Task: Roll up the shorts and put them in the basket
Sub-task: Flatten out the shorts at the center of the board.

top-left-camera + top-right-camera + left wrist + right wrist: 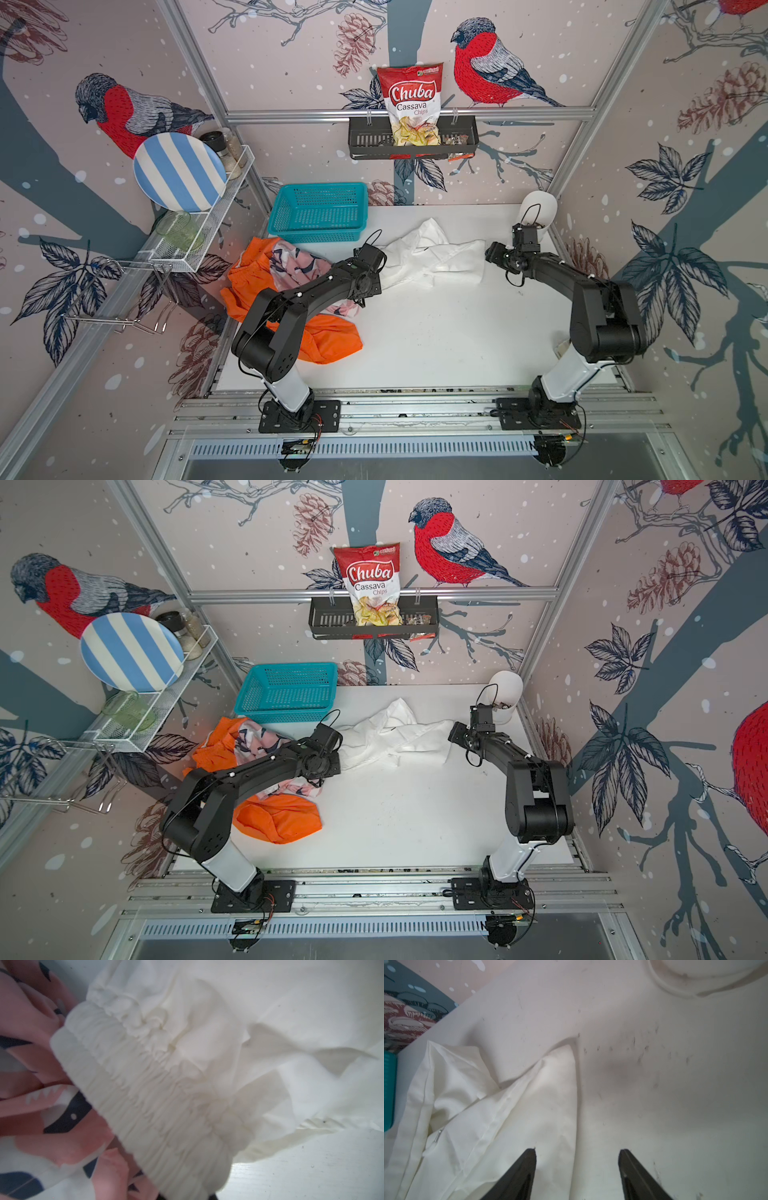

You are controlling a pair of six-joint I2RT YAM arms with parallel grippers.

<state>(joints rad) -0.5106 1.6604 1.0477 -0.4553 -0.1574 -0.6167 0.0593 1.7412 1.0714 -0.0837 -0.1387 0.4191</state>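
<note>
The white shorts [432, 257] lie spread and wrinkled at the back middle of the table in both top views. My left gripper [379, 261] is at their left end, shut on the gathered waistband [155, 1095], which covers the jaws in the left wrist view. The pink shark-print shorts [291, 266] lie crumpled on the orange shorts [328, 336] under my left arm. My right gripper [577, 1151] stands open just above the right edge of a white leg [529, 1105], with nothing between its fingers [527, 1167].
A teal basket [320, 212] stands at the back left, close behind the shorts pile. A white cup [538, 212] stands in the back right corner near my right wrist. A wire dish rack [199, 232] and a black wall rack [411, 141] hang off the table.
</note>
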